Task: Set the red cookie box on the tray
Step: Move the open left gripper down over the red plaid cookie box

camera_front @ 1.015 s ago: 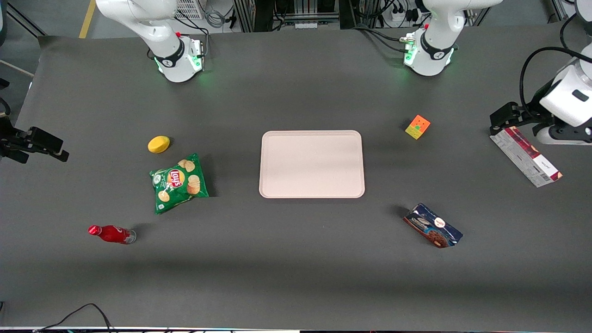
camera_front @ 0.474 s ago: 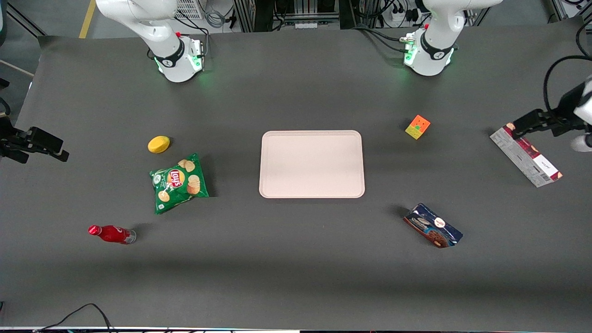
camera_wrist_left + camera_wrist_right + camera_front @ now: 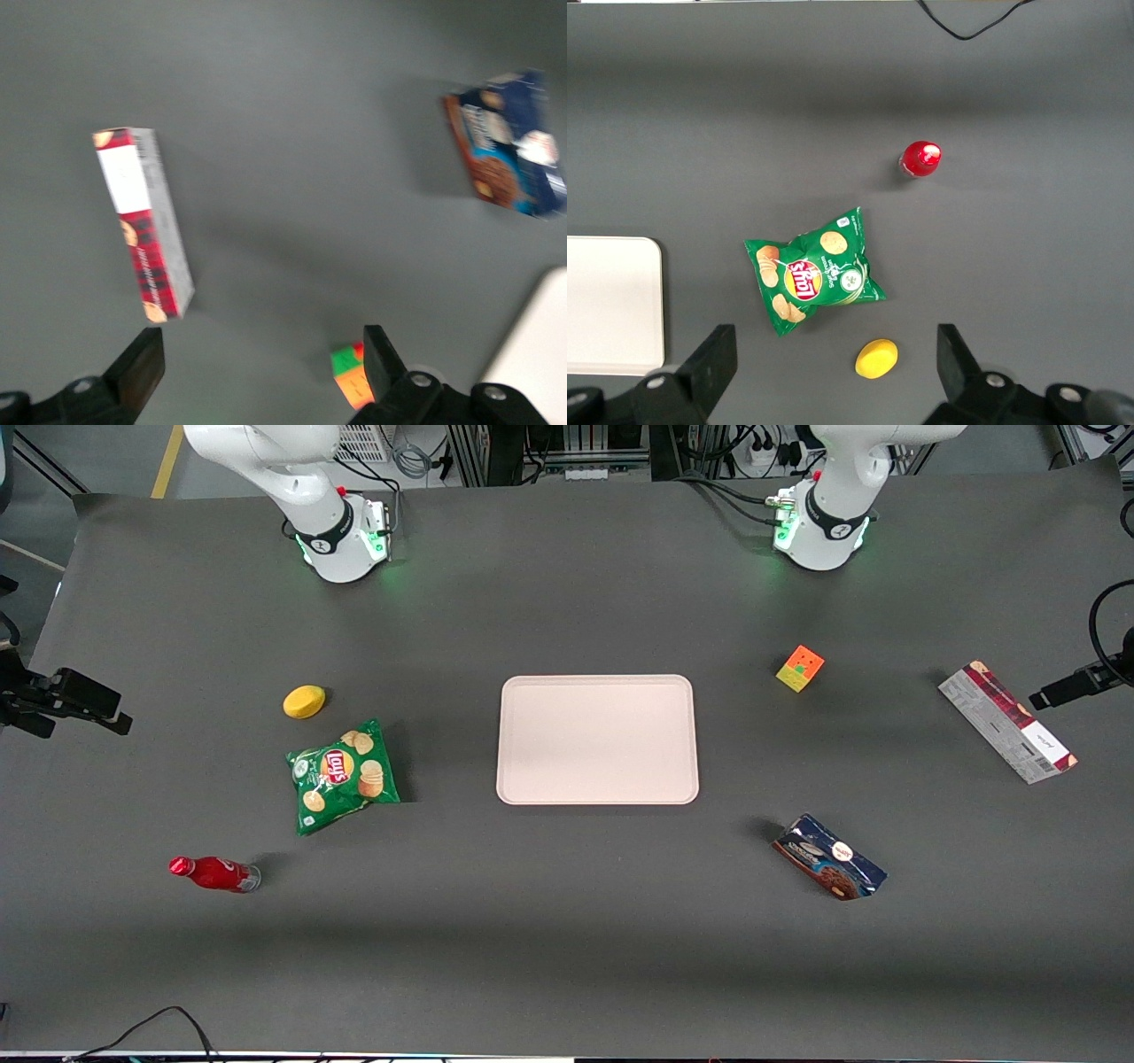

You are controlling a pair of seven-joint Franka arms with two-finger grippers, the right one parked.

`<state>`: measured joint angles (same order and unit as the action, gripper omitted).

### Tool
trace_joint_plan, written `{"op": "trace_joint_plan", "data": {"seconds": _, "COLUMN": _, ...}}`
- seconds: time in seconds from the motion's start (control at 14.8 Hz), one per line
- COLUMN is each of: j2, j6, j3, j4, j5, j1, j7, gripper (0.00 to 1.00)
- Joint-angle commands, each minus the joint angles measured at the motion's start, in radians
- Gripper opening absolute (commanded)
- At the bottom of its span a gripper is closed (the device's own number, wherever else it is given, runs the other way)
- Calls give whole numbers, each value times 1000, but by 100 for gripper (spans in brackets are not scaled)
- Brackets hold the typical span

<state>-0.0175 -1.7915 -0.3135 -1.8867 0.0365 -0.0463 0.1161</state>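
Observation:
The red cookie box (image 3: 1007, 722) lies flat on the table toward the working arm's end, white-grey face up. It also shows in the left wrist view (image 3: 146, 221). My left gripper (image 3: 261, 354) is open and empty, held above the table beside the box and apart from it. In the front view only one black finger (image 3: 1074, 689) shows at the frame's edge, just past the box. The pale pink tray (image 3: 597, 682) sits in the middle of the table with nothing on it; its corner shows in the left wrist view (image 3: 540, 345).
A blue cookie package (image 3: 829, 857) lies nearer the front camera than the box. A colour cube (image 3: 800, 668) sits between tray and box. A green chips bag (image 3: 344, 774), a yellow object (image 3: 304, 701) and a red bottle (image 3: 213, 873) lie toward the parked arm's end.
My left gripper has moved away from above the box's end toward the table's edge, almost out of the front view. The box has not moved.

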Motion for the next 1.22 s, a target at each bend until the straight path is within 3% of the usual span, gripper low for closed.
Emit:
{"op": "trace_joint_plan", "data": {"seconds": 0.0, "j2": -13, "j6": -193, "j3": -65, "j4": -182, "j5": -134, "j1": -32, "j7": 62, "gripper": 100}}
{"op": "trace_joint_plan", "data": {"seconds": 0.47, "j2": 33, "j6": -592, "j3": -211, "j4": -465, "j5": -156, "j1": -32, "j7": 68, "gripper": 100}}
{"op": "trace_joint_plan", "data": {"seconds": 0.95, "j2": 203, "j6": -767, "j3": -225, "j4": -479, "j5": -135, "j1": -26, "j7": 31, "gripper": 99}}
{"op": "trace_joint_plan", "data": {"seconds": 1.15, "j2": 266, "j6": -819, "j3": -225, "j4": -476, "j5": -46, "j1": -23, "j7": -45, "gripper": 98}}
